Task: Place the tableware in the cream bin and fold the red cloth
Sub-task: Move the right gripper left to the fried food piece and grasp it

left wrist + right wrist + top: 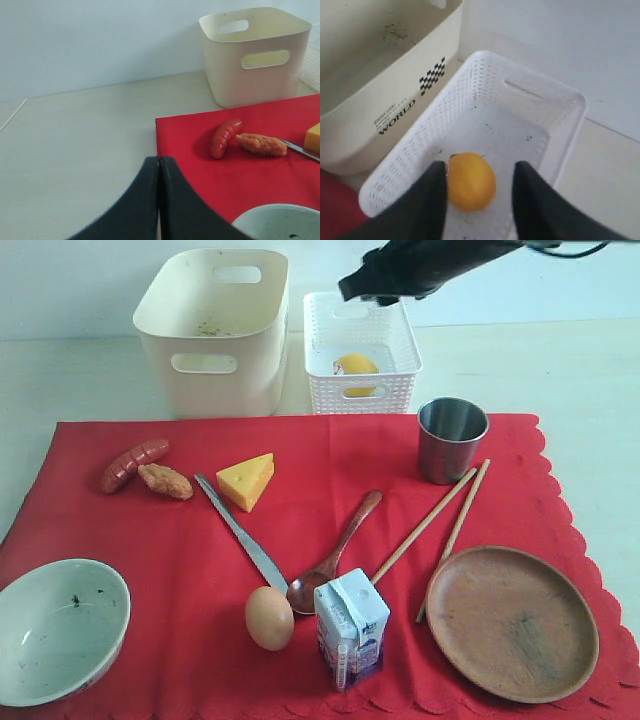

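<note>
Pale tabletop carries the red cloth before a whitish wall.

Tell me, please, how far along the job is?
The lemon sits in the white basket, the open right gripper above it, holding nothing. Remaining: bowl, cup, knife, spoon, chopsticks and plate all lie on the flat red cloth; the cream bin shows no tableware.
</note>
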{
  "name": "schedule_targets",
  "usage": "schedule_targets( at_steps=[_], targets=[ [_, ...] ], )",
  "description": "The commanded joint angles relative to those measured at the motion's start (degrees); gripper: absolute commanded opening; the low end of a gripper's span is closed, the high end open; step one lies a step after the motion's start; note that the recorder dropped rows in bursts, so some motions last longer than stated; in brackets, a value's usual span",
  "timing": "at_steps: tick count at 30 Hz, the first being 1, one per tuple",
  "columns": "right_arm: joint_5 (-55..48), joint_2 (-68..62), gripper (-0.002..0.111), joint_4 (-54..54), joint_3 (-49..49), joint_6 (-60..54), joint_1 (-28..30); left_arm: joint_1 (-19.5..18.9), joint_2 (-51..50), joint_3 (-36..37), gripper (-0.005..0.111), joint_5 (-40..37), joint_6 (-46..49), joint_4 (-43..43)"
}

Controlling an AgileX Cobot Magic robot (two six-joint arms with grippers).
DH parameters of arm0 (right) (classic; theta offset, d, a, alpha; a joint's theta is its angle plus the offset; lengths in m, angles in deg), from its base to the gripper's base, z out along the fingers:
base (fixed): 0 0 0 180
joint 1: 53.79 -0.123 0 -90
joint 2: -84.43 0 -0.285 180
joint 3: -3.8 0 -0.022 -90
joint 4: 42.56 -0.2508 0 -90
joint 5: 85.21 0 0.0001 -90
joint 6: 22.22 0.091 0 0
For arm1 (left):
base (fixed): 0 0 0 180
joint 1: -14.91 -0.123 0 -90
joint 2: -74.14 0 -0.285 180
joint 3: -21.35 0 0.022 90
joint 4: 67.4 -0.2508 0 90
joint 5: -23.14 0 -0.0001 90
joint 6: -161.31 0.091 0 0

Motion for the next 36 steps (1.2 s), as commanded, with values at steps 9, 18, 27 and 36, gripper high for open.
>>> schedule_targets(
  at_steps=[9,18,27,36],
  targets=[
    [2.2,24.32,0.0,-3.72,22.95,4.23,2.27,-0.1,0.4,0.2,0.0,0.35,-0.32,0.0],
    [5.15,32.74,0.0,-6.58,33.82,3.61,-6.3,-0.1,0.4,0.2,0.0,0.35,-0.32,0.0],
    [10.45,32.72,0.0,-6.99,37.26,3.61,-17.28,-0.1,0.4,0.2,0.0,0.35,-0.32,0.0],
    [14.08,32.64,0.0,-7.15,37.26,2.39,-22.67,-0.1,0.4,0.2,0.0,0.35,-0.32,0.0]
  ],
)
